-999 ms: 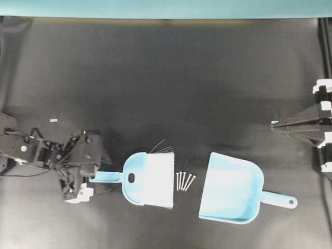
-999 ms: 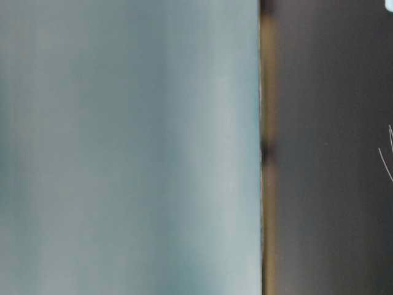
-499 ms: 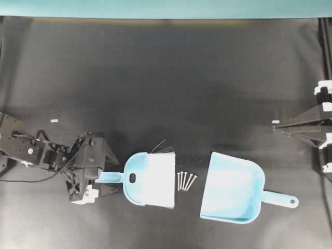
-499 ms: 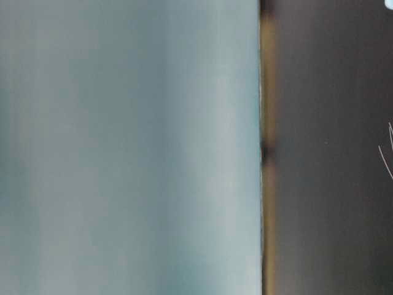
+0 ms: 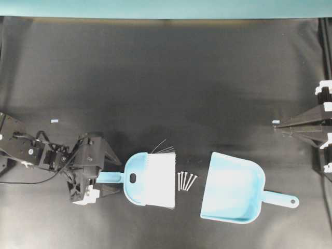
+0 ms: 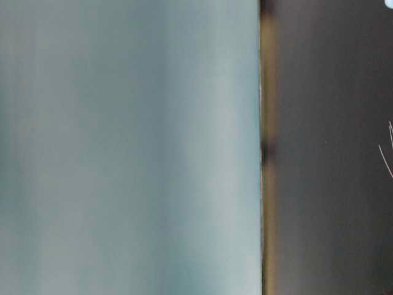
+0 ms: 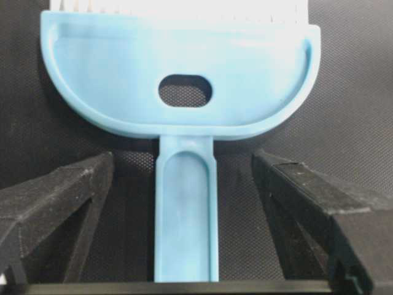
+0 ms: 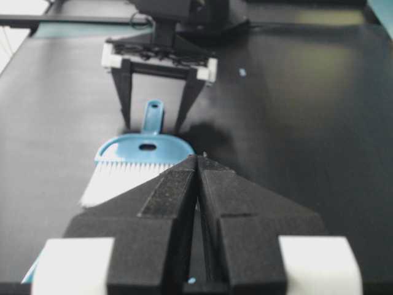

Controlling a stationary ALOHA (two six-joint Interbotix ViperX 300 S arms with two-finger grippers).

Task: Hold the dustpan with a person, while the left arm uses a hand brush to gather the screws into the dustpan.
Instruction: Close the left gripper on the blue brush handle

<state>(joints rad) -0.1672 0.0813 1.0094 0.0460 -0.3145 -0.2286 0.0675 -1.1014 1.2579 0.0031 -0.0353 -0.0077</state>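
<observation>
The hand brush (image 5: 150, 179) lies flat on the black table, white bristles pointing right. Its slim handle (image 7: 184, 215) runs between the fingers of my left gripper (image 5: 115, 177), which stands open astride it without touching. Several screws (image 5: 185, 181) lie side by side just right of the bristles. The dustpan (image 5: 231, 188) rests beyond them, mouth toward the screws, handle to the right, nothing holding it. My right gripper (image 5: 273, 123) is shut and empty at the right edge, well above the dustpan. No person is in view. In the right wrist view the brush (image 8: 144, 150) lies past the shut right gripper (image 8: 198, 158).
A small light blue scrap (image 5: 54, 121) lies on the table left of centre. A few stray pale bristles (image 5: 163, 147) stick up from the brush head. A teal wall (image 5: 166, 8) borders the far edge. The table-level view is blurred.
My left gripper has slid a little to the right along the brush handle, still open. The brush, the screws, the dustpan and the right arm have stayed put.
</observation>
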